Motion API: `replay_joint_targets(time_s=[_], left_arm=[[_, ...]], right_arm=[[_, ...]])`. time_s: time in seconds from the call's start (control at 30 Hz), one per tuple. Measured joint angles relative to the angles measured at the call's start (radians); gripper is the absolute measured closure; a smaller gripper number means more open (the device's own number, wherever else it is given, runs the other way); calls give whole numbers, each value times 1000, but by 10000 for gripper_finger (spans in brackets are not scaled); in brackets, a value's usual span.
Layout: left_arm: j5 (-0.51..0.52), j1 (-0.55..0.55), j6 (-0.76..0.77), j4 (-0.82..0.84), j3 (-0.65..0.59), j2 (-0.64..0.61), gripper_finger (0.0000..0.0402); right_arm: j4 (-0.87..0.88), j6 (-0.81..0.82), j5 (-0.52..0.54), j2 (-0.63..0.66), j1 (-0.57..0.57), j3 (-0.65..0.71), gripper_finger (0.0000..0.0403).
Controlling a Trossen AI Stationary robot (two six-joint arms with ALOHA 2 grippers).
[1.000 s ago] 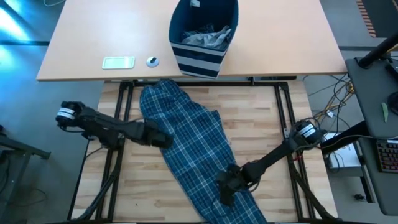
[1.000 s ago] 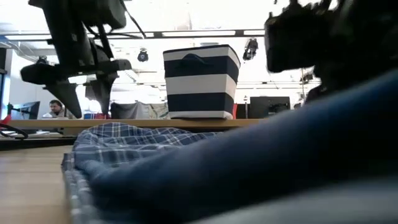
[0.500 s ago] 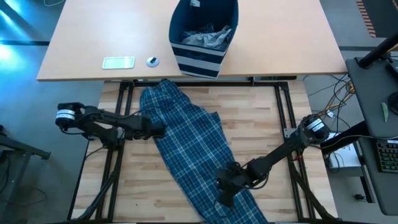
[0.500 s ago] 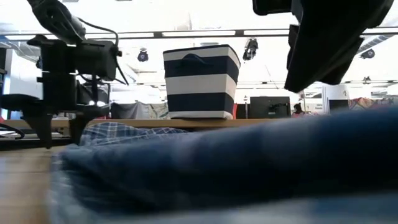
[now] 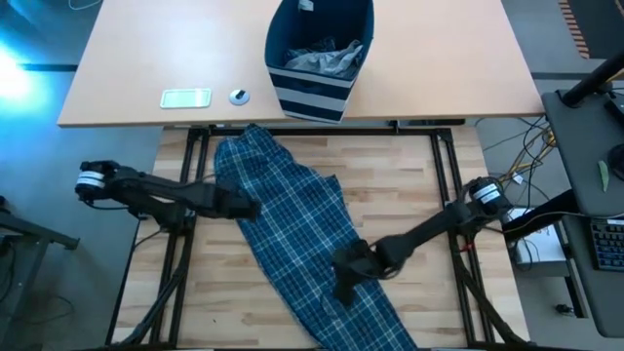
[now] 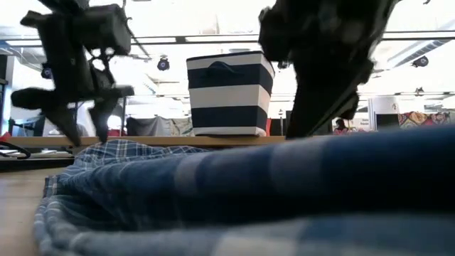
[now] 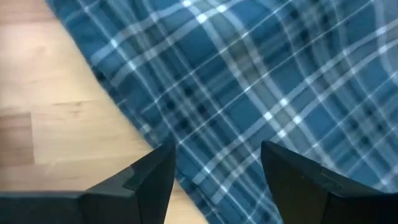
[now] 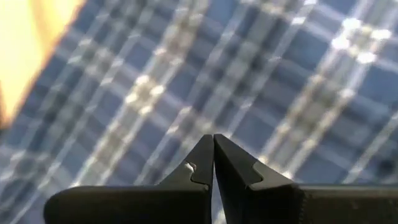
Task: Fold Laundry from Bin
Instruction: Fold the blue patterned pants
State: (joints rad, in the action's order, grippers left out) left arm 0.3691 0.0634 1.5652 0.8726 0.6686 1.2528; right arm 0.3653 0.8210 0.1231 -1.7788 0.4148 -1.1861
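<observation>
From where I stand, the arms look busy with laying one garment out flat, the step that comes ahead of any fold. The plaid trousers (image 5: pixel 297 234) lie stretched across the slatted wooden tabletop (image 5: pixel 409 185), running from about eleven o'clock down to five o'clock, with some wrinkling along the middle. The bin (image 5: pixel 319 58) sits apart on the pale desk (image 5: pixel 127 68) at twelve o'clock, grey laundry (image 5: pixel 322 58) still bunched inside it.

The left gripper (image 5: pixel 246 207) is at the cloth's nine o'clock edge. Its jaws are spread, with the plaid hem running between and just under them where cloth meets bare wood; nothing is pinched there yet. The right gripper (image 5: pixel 343 278) is over the lower part of the trousers, toward five o'clock. Its jaws are pressed tight together, tips down against the fabric; whether a thin bit of cloth is caught between them, I cannot tell.

My guess is that the next move calls for the left jaws to close on that side hem and draw it outward, while the right arm holds or tugs the lower end so the cloth goes taut. The risk I see is grabbing only the top layer, which would leave the trousers twisted instead of flat.
</observation>
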Motion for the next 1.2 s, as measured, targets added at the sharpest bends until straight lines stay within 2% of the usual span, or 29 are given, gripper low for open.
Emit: replay_joint_targets(time_s=[0.1,0.17,0.23,0.33,0.43,0.63,0.73,0.8,0.97,1.07,1.2], left_arm=[[-39,7,54,-11,-60,64,182],[-91,9,61,-74,-96,103,182],[-99,14,59,-125,-117,132,182],[-106,26,46,-139,-99,156,182],[-120,28,-29,-59,-48,137,182],[5,-3,-165,172,71,24,182],[40,-55,-185,187,77,-37,182],[44,-103,-226,143,54,-58,182],[50,-223,-332,-10,-31,-51,182],[43,-283,-334,-41,-98,-8,182],[10,-292,-321,-101,-157,51,182]], right_arm=[[-5,-10,0,-10,-28,18,394],[-4,-10,-17,-22,-39,35,394],[-4,-8,-33,-34,-43,56,394],[-16,30,-74,-37,-45,94,394],[5,63,-122,-27,-42,125,394],[134,55,-204,51,-36,130,394],[113,19,-210,121,-60,92,394],[99,-16,-200,161,-95,64,394],[52,-117,-88,173,-219,42,394],[4,-150,-69,145,-316,44,394],[23,-182,-55,76,-440,54,394]])
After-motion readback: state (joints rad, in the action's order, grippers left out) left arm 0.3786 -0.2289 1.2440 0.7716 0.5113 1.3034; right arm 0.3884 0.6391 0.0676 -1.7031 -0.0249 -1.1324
